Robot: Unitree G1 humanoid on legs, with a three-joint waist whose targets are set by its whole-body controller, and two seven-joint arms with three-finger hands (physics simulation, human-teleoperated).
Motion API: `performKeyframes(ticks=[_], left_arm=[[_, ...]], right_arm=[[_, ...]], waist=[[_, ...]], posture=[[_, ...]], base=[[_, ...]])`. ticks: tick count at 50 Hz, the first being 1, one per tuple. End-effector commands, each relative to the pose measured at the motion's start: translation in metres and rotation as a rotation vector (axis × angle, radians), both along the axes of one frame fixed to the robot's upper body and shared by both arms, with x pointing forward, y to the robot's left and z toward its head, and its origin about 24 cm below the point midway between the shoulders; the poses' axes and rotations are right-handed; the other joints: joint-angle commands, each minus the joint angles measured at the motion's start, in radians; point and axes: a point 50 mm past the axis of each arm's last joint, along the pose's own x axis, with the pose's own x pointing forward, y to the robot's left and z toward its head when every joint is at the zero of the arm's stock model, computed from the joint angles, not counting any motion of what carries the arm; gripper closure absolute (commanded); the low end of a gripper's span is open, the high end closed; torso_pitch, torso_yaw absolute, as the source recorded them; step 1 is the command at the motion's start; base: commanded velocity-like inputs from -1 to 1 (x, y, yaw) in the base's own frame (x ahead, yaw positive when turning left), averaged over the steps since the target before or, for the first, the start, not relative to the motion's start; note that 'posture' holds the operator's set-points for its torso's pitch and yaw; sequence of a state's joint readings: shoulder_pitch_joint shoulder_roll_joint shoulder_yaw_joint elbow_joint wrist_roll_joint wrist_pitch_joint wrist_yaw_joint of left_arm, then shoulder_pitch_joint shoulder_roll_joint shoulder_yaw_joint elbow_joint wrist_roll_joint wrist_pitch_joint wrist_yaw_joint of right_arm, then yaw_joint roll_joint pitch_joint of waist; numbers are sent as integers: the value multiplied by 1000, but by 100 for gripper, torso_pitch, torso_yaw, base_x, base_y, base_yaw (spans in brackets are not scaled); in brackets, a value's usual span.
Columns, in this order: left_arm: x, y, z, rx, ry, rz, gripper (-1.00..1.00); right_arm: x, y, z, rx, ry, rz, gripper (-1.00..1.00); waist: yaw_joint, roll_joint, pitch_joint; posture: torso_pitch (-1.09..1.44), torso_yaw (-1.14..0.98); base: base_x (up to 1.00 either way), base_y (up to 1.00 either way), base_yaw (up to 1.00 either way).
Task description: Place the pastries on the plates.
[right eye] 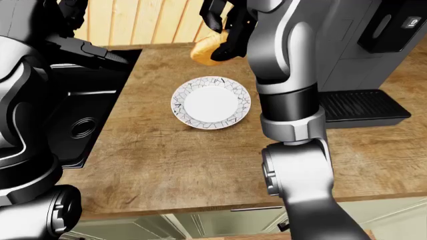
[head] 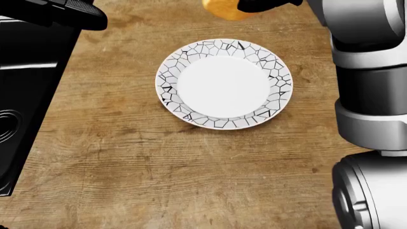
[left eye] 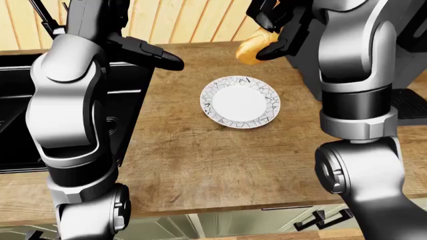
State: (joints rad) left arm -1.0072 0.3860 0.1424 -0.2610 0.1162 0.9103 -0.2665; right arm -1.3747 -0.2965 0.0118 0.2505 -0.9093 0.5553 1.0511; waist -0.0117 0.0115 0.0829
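Note:
A white plate (head: 223, 84) with a black crackle-pattern rim lies on the wooden counter (head: 159, 171), with nothing on it. My right hand (left eye: 277, 27) is shut on a golden-brown pastry (left eye: 252, 47) and holds it in the air above the plate's upper right edge; the pastry also shows at the top of the head view (head: 223, 8). My left hand (left eye: 156, 55) is empty with its fingers stretched out, above the counter to the upper left of the plate, near the sink's edge.
A black sink (left eye: 13, 115) is set into the counter at the left. A dark coffee machine (right eye: 374, 45) with a ribbed drip tray (right eye: 357, 105) stands at the right. A wood-panelled wall (left eye: 180, 20) runs along the top. The counter's near edge (left eye: 234, 207) lies below.

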Motion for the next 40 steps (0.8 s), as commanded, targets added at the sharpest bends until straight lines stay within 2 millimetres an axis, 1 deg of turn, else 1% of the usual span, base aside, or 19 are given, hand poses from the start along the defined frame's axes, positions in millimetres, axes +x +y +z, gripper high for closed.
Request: performKeyframes(ticks=[1,4,5,12,15,17,19,24,33,40], left_arm=[[-9,0,17,7,-89,5,-100],[-9,0,16,7,-88,4,-100],[-9,-1,16,12,-88,4,-100],[-8,-1,15,17,-86,3,-100],[-9,-1,15,15,-87,3,-100],[-9,-1,15,17,-86,3,-100],[-9,0,15,14,-86,5,-100],[-9,0,15,15,-87,7,-100],[-10,1,17,11,-87,8,-100],[-9,1,17,12,-90,7,-100]], right_arm=[[-12,-1,22,0,-104,-4,100],[-12,-1,22,-25,-101,-10,100],[-13,1,15,-66,-72,3,100],[-14,2,4,-109,-39,19,100],[-12,2,3,-115,-36,22,100],[-10,5,-2,-128,-14,36,100],[-9,7,-7,-123,2,43,100],[-8,7,-7,-118,0,42,100],[1,17,-14,-108,30,76,100],[9,22,-25,-117,56,97,100]], waist=[[0,2,-36],[1,2,-38],[1,1,-38],[1,0,-42],[1,1,-44],[1,2,-44],[1,2,-44],[0,2,-45],[-3,3,-43],[-5,4,-41]], posture=[[1,0],[1,0],[1,0],[1,0],[1,0],[1,0],[1,0],[1,0],[1,0],[1,0]], base=[[0,0,0],[0,0,0],[0,0,0],[0,0,0],[0,0,0],[0,0,0],[0,0,0],[0,0,0],[0,0,0],[0,0,0]])
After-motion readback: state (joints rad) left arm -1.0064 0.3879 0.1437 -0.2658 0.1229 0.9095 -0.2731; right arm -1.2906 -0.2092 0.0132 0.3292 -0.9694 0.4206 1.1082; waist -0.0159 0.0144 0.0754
